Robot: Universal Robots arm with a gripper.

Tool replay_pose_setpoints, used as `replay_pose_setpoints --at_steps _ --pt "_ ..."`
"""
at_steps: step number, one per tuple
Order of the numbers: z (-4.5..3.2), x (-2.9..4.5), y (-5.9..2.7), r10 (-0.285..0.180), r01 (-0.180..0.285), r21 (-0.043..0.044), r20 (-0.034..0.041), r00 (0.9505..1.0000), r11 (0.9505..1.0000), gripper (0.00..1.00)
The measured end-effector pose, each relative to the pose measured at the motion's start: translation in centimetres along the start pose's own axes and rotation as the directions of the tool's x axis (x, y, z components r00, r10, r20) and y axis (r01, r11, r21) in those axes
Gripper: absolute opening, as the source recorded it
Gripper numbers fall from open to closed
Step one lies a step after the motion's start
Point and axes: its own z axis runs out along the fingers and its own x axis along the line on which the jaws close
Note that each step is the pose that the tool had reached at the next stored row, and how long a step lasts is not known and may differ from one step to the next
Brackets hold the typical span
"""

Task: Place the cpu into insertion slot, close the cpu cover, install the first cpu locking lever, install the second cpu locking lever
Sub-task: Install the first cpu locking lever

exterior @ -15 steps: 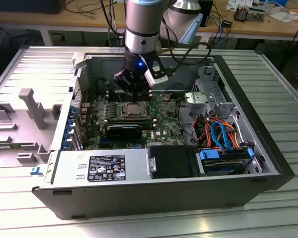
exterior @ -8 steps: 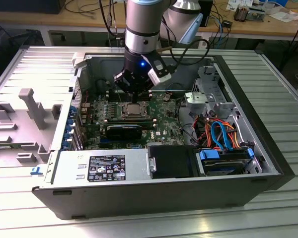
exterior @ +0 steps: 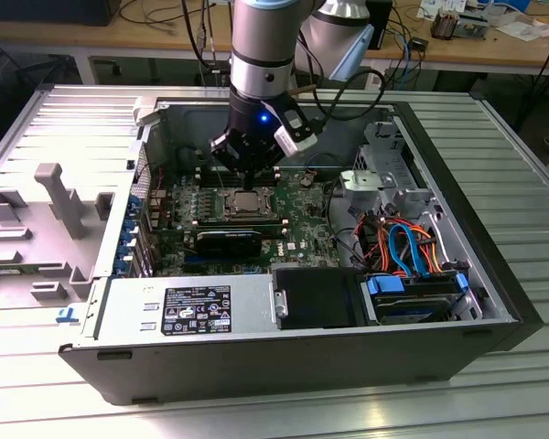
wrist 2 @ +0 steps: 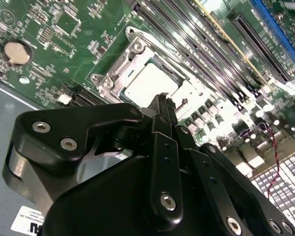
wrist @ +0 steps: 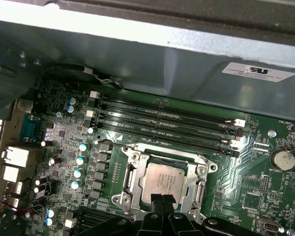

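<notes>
The cpu (exterior: 248,200), a small silver-grey square chip, lies flat in the insertion slot (exterior: 225,207) on the green board inside the open computer case. In both wrist views the cpu (wrist: 165,180) (wrist 2: 148,81) has the silver cpu cover (wrist: 200,176) (wrist 2: 119,68) lying down around it as a frame. My gripper (exterior: 253,179) hangs straight above the socket, a little over the cpu's edge, without touching it. Its black fingers (wrist: 158,200) are pressed together with nothing between them, and the gripper (wrist 2: 162,100) is shut.
Long black memory slots (wrist: 162,119) run beside the socket. A black graphics card (exterior: 229,242) lies just in front of it. The power supply (exterior: 192,306), drive bay (exterior: 412,297) and coloured cables (exterior: 403,242) fill the case's front and right. A grey plastic shroud (exterior: 55,210) lies outside.
</notes>
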Motion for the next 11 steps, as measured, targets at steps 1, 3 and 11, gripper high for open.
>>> replay_pose_setpoints --at_steps 1,3,11 --pt "0.03 -0.01 0.00 0.000 0.000 0.0047 0.0248 0.9997 1.0000 0.11" --pt "0.07 -0.01 0.00 -0.001 0.000 0.0109 0.0551 0.9985 0.9999 0.11" --pt "0.09 -0.02 0.00 -0.001 0.000 0.0145 0.0727 0.9974 0.9999 0.11"
